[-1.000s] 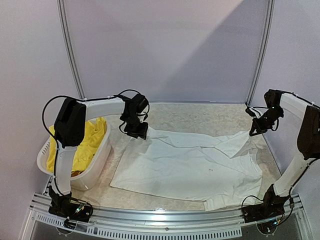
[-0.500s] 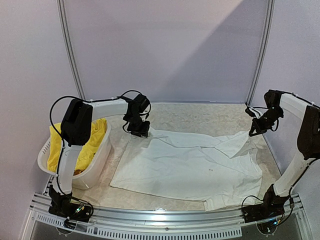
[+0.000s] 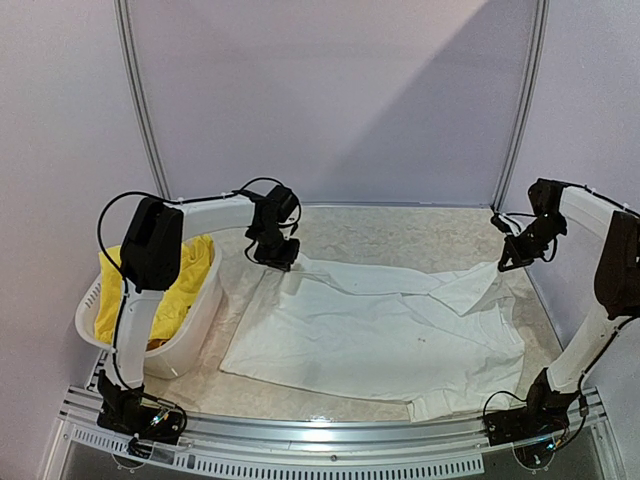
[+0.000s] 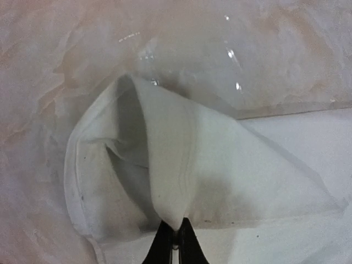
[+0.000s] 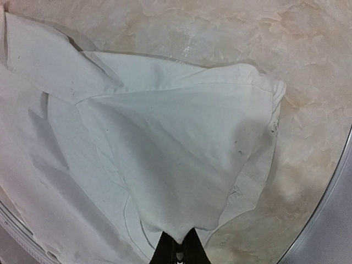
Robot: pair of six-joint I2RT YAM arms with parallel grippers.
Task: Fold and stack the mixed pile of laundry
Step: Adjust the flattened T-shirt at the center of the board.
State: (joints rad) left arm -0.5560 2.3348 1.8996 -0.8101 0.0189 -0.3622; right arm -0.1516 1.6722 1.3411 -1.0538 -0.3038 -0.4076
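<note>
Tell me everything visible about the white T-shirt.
The white T-shirt is thin, soft-looking cloth with stitched hems and a few tiny dark specks. It lies spread, mostly flat and lightly creased, on the mottled beige table. Its far left corner is bunched into a cone in the shut left pincer; its far right corner is lifted off the table by the shut right pincer.

White T-shirt (image 3: 380, 335) lies spread on the table (image 3: 400, 232), mostly flat. My left gripper (image 3: 281, 263) pinches its far-left corner, with the cloth pulled up there. My right gripper (image 3: 507, 263) holds the far-right corner raised off the surface. White basket (image 3: 188, 335) sits left of the shirt, yellow shorts (image 3: 165, 295) inside.
</note>
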